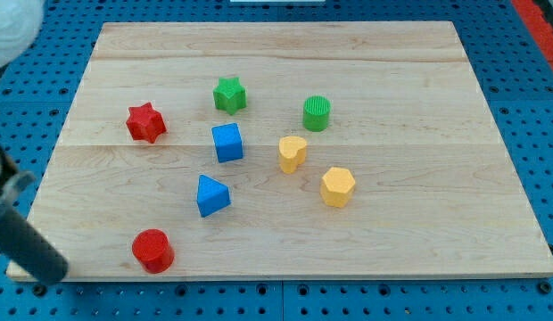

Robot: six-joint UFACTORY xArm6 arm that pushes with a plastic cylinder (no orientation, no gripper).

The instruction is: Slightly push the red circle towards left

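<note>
The red circle [152,250] stands near the board's bottom edge, left of centre. My tip [52,270] is at the board's bottom left corner, well to the left of the red circle and apart from it. The dark rod runs up and off the view's left edge. A red star [145,122] sits at the upper left. A blue triangle-like block [211,195] lies up and right of the red circle.
A blue cube [227,142], a green star [229,94], a green circle [317,113], a yellow heart-like block [293,153] and a yellow hexagon [337,186] stand around the middle of the wooden board [419,71]. Blue pegboard surrounds the board.
</note>
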